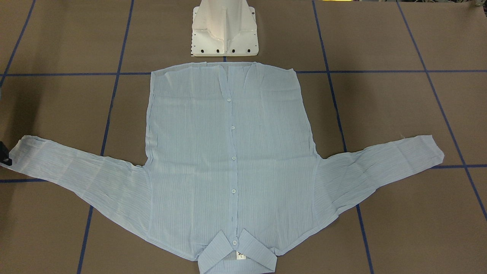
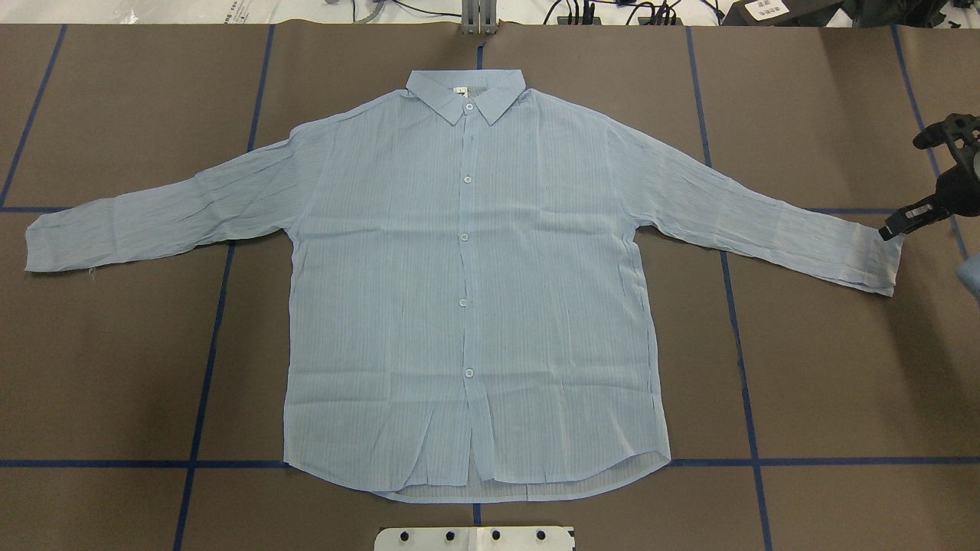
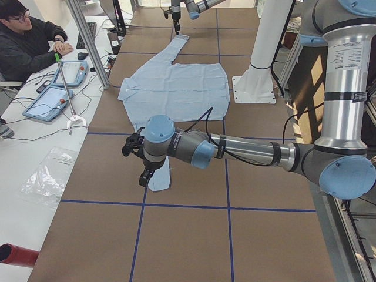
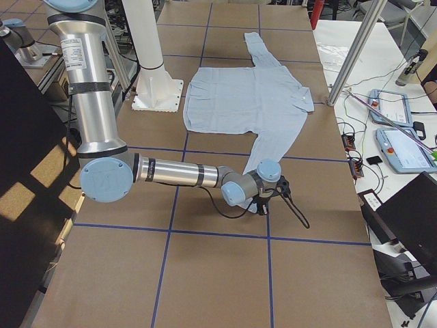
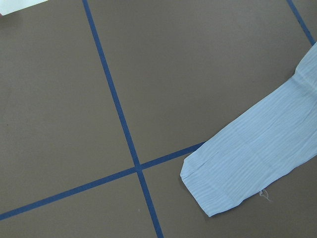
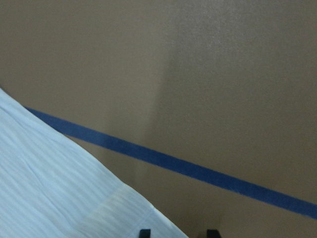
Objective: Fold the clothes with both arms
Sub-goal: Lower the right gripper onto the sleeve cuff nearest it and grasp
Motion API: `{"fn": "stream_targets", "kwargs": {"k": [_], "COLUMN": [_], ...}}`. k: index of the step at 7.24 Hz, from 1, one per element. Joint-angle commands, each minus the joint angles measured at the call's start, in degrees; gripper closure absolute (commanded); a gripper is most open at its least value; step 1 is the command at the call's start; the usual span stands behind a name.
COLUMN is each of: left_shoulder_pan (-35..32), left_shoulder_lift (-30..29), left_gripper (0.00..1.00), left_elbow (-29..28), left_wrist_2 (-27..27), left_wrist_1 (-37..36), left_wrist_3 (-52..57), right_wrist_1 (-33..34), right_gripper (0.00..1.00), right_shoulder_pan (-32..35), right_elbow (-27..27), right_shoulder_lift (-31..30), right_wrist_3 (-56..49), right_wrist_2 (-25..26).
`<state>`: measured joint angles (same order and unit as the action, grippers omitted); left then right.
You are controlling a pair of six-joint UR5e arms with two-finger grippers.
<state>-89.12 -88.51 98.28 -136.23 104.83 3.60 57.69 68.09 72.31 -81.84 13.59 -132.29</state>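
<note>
The light-blue striped shirt [image 2: 467, 283] lies flat and buttoned, front up, collar [image 2: 465, 92] on the far side and hem toward the base, both sleeves spread out. My right gripper [image 2: 905, 186] is open and low at the right sleeve's cuff [image 2: 873, 256]. The right wrist view shows its two fingertips [image 6: 144, 232] apart, one at the cuff's edge [image 6: 124, 210]. It also shows at the front-facing view's left edge [image 1: 3, 154]. My left gripper [image 3: 141, 167] hovers over the left sleeve's cuff [image 5: 223, 183]. I cannot tell whether it is open.
The table [image 2: 827, 367] is covered in brown paper with a blue tape grid. The white pedestal base [image 1: 224, 30] stands by the hem. An operator [image 3: 26, 41] sits beyond the far edge with tablets [image 3: 53, 100], cables and metal posts [image 3: 88, 44].
</note>
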Motion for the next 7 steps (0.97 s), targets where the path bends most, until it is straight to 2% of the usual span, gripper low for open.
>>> {"fn": "stream_targets", "kwargs": {"k": [1,5,7], "left_shoulder_pan": [0.00,0.00,0.00], "left_shoulder_lift": [0.00,0.00,0.00], "left_gripper": [0.00,0.00,0.00], "left_elbow": [-0.02,0.06,0.33], "left_wrist_2": [0.00,-0.44,-1.15], "left_wrist_1": [-0.07,-0.07,-0.15], "left_wrist_3": [0.00,0.00,0.00], "right_wrist_1": [0.32,0.59,0.67], "right_gripper": [0.52,0.49,0.53], "right_shoulder_pan": [-0.15,-0.59,-0.68], "right_elbow": [-0.06,-0.94,-1.12], "right_shoulder_lift": [0.10,0.10,0.19], "right_wrist_3": [0.04,0.04,0.04], "right_wrist_2": [-0.07,1.16,1.07]}}
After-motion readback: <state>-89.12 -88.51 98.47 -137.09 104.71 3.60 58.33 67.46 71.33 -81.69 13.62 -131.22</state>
